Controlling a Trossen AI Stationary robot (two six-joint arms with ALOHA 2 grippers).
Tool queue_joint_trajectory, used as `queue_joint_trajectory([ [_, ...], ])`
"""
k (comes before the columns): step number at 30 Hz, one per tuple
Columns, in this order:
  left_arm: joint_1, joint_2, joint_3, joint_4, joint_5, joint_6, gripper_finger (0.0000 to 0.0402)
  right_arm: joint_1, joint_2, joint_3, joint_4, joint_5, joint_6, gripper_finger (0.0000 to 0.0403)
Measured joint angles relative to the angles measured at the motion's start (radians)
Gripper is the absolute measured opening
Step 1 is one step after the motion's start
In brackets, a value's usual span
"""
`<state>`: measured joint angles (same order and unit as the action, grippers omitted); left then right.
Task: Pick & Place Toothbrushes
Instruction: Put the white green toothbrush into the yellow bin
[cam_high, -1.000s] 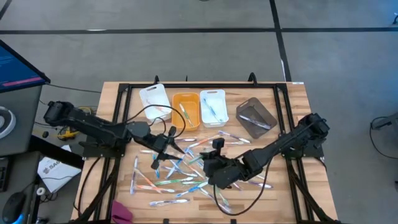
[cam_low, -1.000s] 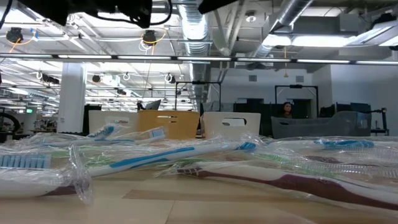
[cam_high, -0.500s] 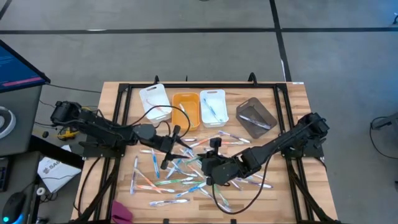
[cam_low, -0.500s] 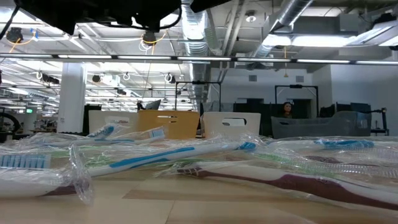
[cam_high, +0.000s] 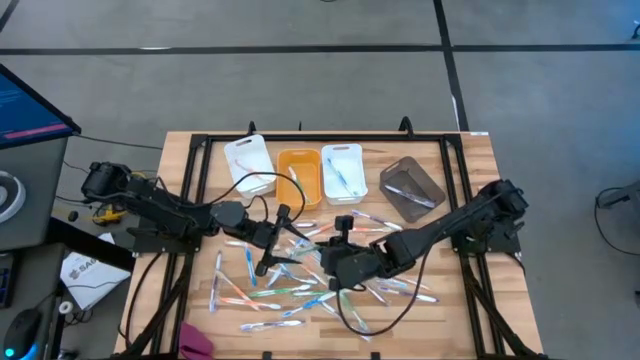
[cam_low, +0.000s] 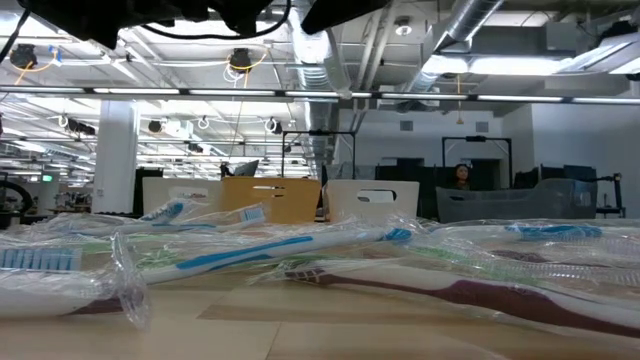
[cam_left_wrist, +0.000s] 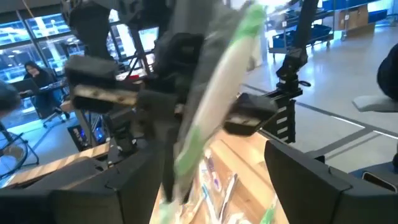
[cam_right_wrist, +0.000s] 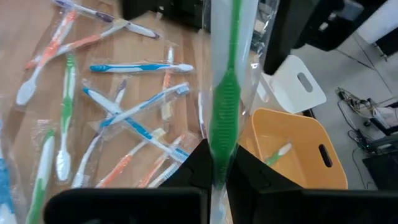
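Worktop (cam_high: 470, 320): wooden, black-framed.
Bins: white (cam_high: 246, 160), orange (cam_high: 298, 177), white (cam_high: 342, 172), grey (cam_high: 412, 189).
Toothbrushes (cam_high: 270, 291): scattered mid-worktop.
Left gripper (cam_high: 268, 250), right gripper (cam_high: 335, 258): over the pile, near each other.

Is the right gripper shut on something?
Yes: right gripper is shut on a wrapped green toothbrush, pinched between its fingers.
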<state>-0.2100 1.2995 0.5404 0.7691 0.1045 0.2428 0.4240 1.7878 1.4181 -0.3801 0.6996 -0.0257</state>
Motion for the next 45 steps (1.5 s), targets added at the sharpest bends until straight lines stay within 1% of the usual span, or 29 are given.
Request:
queue_joint_trajectory([
  [3,0.000,0.000,0.000,0.001,-0.053,0.001,0.0273,-0.023,0.000,0.000,0.000,-0.052,0.000,0.0016],
  [6,0.001,0.000,0.000,0.003,-0.063,0.003,0.0273,-0.047,0.000,0.000,0.001,-0.106,0.000,0.0026],
  [8,0.001,0.000,0.000,0.005,-0.063,0.003,0.0273,-0.060,0.000,0.000,0.001,-0.121,0.000,0.0029],
  [12,0.001,0.000,0.000,0.005,-0.063,-0.008,0.0273,-0.079,0.000,0.000,0.003,-0.127,-0.008,0.0015],
  [15,0.001,0.000,0.000,0.007,-0.063,-0.015,0.0273,-0.088,0.000,0.000,0.004,-0.139,-0.011,0.0015],
  [20,0.001,0.000,0.000,0.011,-0.063,-0.022,0.0273,-0.098,0.000,0.000,0.013,-0.187,-0.011,0.0036],
  [23,0.001,0.000,0.000,0.011,-0.063,-0.023,0.0264,-0.098,0.000,0.000,0.014,-0.191,-0.011,0.0034],
  [26,0.006,0.000,0.000,0.011,-0.063,-0.064,0.0239,-0.099,0.000,0.000,0.017,-0.220,-0.011,0.0016],
  [30,0.022,0.000,0.000,0.012,-0.063,-0.088,0.0184,-0.099,0.000,0.000,0.017,-0.231,-0.011,0.0015],
  [35,0.028,0.000,0.000,0.011,-0.063,-0.088,0.0091,-0.100,0.000,0.000,0.016,-0.230,-0.009,0.0053],
  [37,0.028,-0.001,0.001,0.012,-0.071,-0.070,0.0052,-0.100,0.000,0.000,0.016,-0.234,-0.007,0.0060],
  [39,0.029,-0.001,0.001,0.010,-0.063,-0.066,0.0024,-0.098,0.000,-0.001,0.016,-0.231,-0.007,0.0061],
  [40,0.028,-0.001,0.001,0.009,-0.064,-0.065,0.0017,-0.098,0.000,-0.001,0.017,-0.231,-0.003,0.0061],
  [45,0.027,-0.001,0.001,0.009,-0.066,-0.066,0.0017,-0.106,0.000,-0.001,0.018,-0.230,0.082,0.0065],
])
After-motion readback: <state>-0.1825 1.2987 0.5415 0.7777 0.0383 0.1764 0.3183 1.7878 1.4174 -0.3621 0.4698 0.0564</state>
